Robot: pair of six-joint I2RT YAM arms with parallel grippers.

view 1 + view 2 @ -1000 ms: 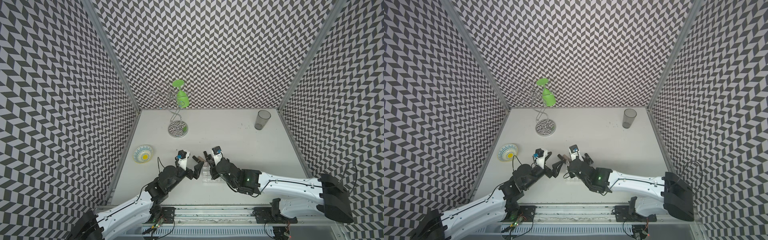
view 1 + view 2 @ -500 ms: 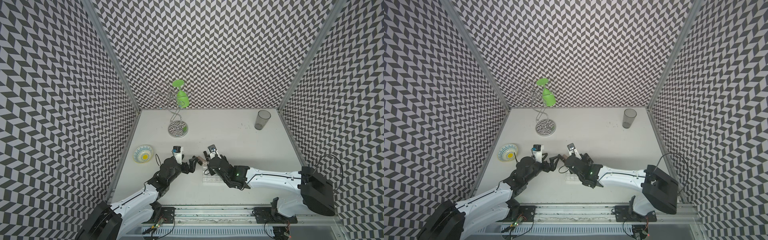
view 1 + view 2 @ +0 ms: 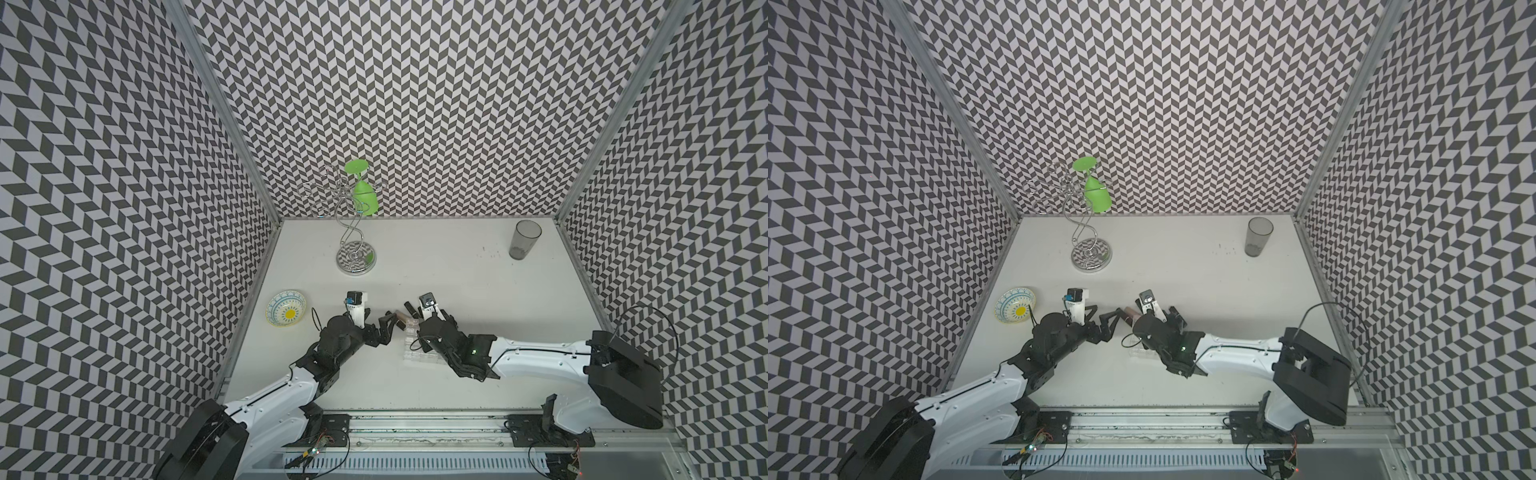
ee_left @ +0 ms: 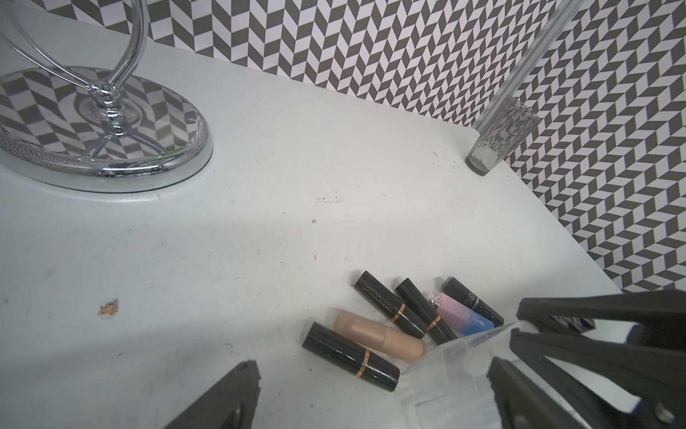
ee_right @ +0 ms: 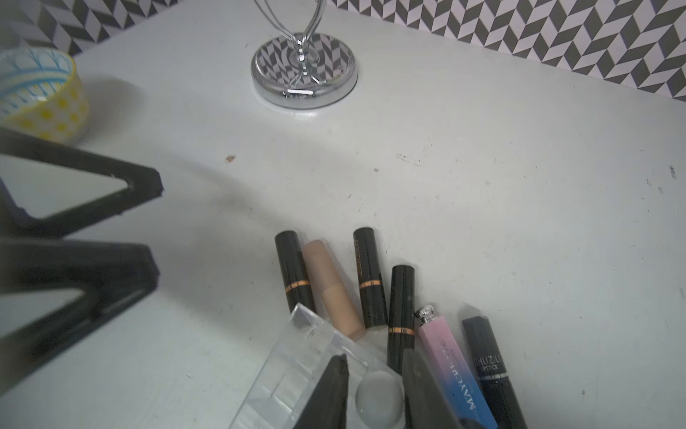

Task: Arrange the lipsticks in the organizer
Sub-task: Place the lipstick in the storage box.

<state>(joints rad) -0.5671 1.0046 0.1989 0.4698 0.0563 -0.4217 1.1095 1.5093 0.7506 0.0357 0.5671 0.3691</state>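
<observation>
In both top views the organizer (image 3: 415, 353) sits toward the worktop's (image 3: 457, 270) front edge, between the arms.

Left wrist: the left claw (image 4: 371, 367) is wide and empty. The lipsticks (image 4: 378, 334) lie against the organizer. They look light, stiff and slippery, so grip them mid-barrel.

Right wrist: the right claw (image 5: 375, 356) is narrow, astride a pale round cap (image 5: 378, 393) in a cell. I cannot tell whether it grips.

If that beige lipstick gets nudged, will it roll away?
Likely: the beige lipstick is a round tube lying flat, so it could roll. The black lipstick close beside it may block it. Its matte surface looks grippy.

White-shelled arms (image 3: 540, 363) with black joints (image 3: 336, 340), black bases (image 3: 623, 386), looping black cables (image 3: 644, 307), small green light (image 3: 473, 352).
</observation>
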